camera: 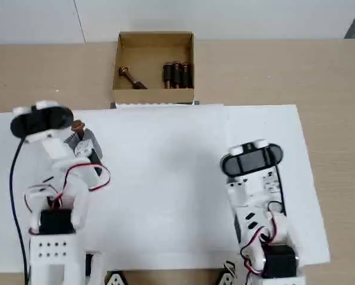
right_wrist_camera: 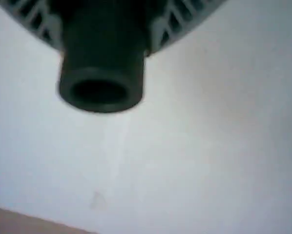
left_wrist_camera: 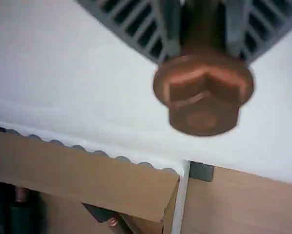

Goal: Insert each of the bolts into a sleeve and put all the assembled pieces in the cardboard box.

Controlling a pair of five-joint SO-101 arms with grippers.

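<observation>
Left gripper [left_wrist_camera: 203,22]: jaws narrow, clamped on a copper bolt [left_wrist_camera: 203,92]. The hex head sticks out past the fingertips. The shank runs back between the jaws, tip hidden.

Right gripper [right_wrist_camera: 104,17]: closed around a black sleeve [right_wrist_camera: 101,73], with the open bore end poking out beyond the fingertips.

Both hang over the white sheet [camera: 165,178], well apart — bolt at the left side, sleeve off to its right across bare paper. Each part's long axis follows its own gripper, pointing roughly away from the arm bases toward the sheet's far edge. The two lie more or less side by side, not end to end.

Judgement: mating needs the gap closed and one part turned until shank and bore share a line. With the head leading, the bolt probably needs turning first.

Farther out: cardboard box [camera: 155,95] on the table [camera: 332,77], just past the sheet's far edge. It holds assembled pieces [camera: 177,75] — three side by side, one slanted apart. The left gripper is the nearer one to the box.

View differences:
- The right wrist view gives the sleeve's bore, which the high view leaves covered by the arm's housing.
- The left wrist view catches the box's near wall beyond the bolt head.
- The high view gives the spacing between the arms.
</observation>
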